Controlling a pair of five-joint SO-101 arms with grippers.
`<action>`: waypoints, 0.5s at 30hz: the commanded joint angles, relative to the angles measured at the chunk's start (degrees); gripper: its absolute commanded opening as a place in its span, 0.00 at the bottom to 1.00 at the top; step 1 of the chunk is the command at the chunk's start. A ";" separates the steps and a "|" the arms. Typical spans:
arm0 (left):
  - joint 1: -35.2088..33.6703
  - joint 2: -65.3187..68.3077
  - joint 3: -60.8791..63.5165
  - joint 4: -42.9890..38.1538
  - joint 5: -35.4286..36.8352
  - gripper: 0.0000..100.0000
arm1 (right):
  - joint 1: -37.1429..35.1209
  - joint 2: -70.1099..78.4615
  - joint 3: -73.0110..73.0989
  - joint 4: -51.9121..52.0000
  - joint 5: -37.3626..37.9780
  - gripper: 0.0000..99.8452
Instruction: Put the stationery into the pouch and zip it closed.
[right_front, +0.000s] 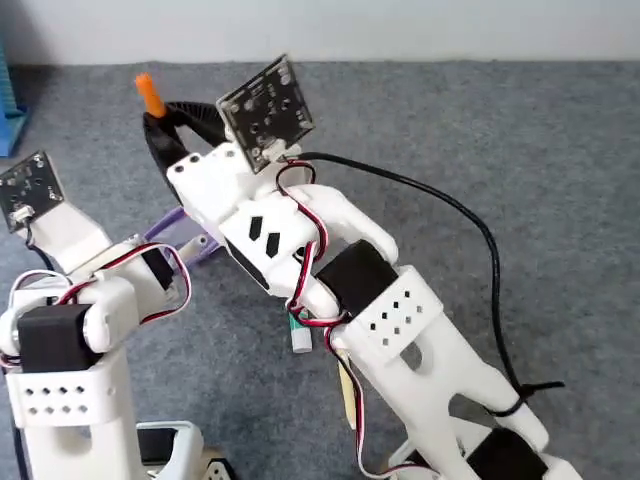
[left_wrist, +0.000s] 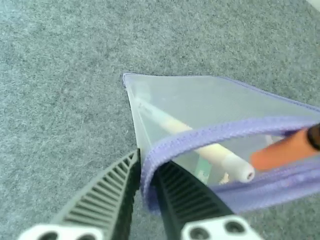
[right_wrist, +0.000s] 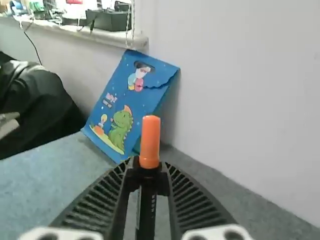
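The pouch is clear plastic with a purple zip edge and lies on the grey carpet with its mouth open. My left gripper is shut on the purple edge at one corner. Inside lie a cream pen and something green. An orange tip with black behind it shows at the mouth. My right gripper is shut on a black pen with an orange cap, which sticks out past the fingertips. From above, that gripper and pen are at the far left, beyond the pouch, which the right arm largely hides.
A white and green stick and a pale flat strip lie on the carpet under the right arm. A blue gift bag leans on the back wall at the far left. A black cable crosses the carpet at right.
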 joint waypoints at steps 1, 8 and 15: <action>-0.35 0.26 0.31 -0.70 0.53 0.01 | 1.98 -3.38 4.40 -1.27 2.90 0.01; -0.35 0.26 0.31 -0.70 0.53 0.01 | 2.24 -17.63 18.73 -0.75 6.15 0.01; -0.35 0.26 0.31 -0.70 0.53 0.01 | 2.24 -31.43 29.19 -0.40 8.09 0.01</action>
